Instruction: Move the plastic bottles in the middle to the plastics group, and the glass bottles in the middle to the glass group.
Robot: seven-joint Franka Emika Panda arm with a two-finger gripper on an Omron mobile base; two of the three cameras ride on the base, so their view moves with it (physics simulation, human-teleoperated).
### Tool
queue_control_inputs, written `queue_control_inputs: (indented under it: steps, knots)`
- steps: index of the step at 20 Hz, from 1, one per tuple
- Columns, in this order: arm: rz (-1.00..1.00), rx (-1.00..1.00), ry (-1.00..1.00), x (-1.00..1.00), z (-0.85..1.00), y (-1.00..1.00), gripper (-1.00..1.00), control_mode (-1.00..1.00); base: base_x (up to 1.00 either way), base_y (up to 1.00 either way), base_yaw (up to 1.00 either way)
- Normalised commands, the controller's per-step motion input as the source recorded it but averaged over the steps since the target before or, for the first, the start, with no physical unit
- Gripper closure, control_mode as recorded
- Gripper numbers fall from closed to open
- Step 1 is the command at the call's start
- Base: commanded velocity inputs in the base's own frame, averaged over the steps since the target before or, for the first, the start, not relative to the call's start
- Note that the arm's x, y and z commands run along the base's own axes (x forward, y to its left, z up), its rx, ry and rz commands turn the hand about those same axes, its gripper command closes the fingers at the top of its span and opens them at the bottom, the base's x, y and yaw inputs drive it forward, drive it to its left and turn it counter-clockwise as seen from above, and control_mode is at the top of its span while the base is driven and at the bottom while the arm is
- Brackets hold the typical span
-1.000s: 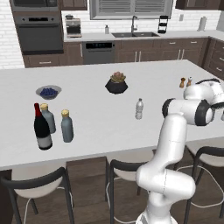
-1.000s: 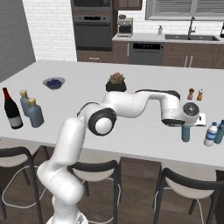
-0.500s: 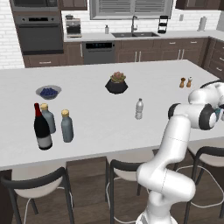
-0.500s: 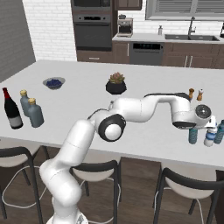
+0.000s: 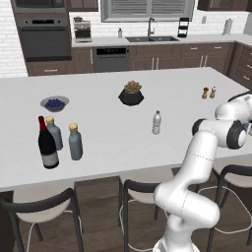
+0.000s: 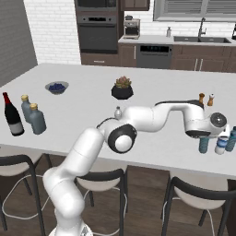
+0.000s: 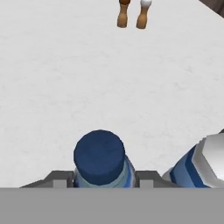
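**On the island: gripper clamped on small blue bottle at far right**

At the left end of the white counter (image 5: 113,142), the glass group stood together: dark wine bottle (image 5: 47,144) with red top, with a grey yellow-capped bottle (image 5: 53,133) just behind it and a second grey yellow-capped bottle (image 5: 75,141) just to its right. Same trio appeared at the left of the right base view. Blue bowl (image 5: 54,103) sat further back, well apart from them.

Mid-counter: dark pot with a succulent (image 5: 131,93), and nearer the front edge a small clear bottle (image 5: 156,122), upright and standing alone.

Right of that, two small shakers (image 5: 209,92) stood side by side toward the far edge.

Far right: the arm reached out low over the counter's right end. In the right base view the gripper (image 6: 206,136) sat over a small blue bottle (image 6: 203,145), upright near the front edge. In the hand view the dark blue cap (image 7: 99,154) was centred between the two finger tips, jaws drawn in against the bottle's sides, so the tool was gripping it. Whether its base touched the counter, couldn't tell. Just beside it stood a blue-capped white bottle with blue stripes (image 6: 221,145), and another one (image 6: 230,139) at the frame edge.
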Motion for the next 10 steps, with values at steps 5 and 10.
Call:
queue_control_inputs:
  steps: [5, 10]
  knots:
    - [0.0, 0.0, -0.01, 0.0, -0.01, 0.0, -1.0, -1.0, 0.0, 0.0, 0.0]
    - [0.0, 0.0, 0.0, 0.0, 0.0, 0.0, -1.0, -1.0, 0.0, 0.0, 0.0]
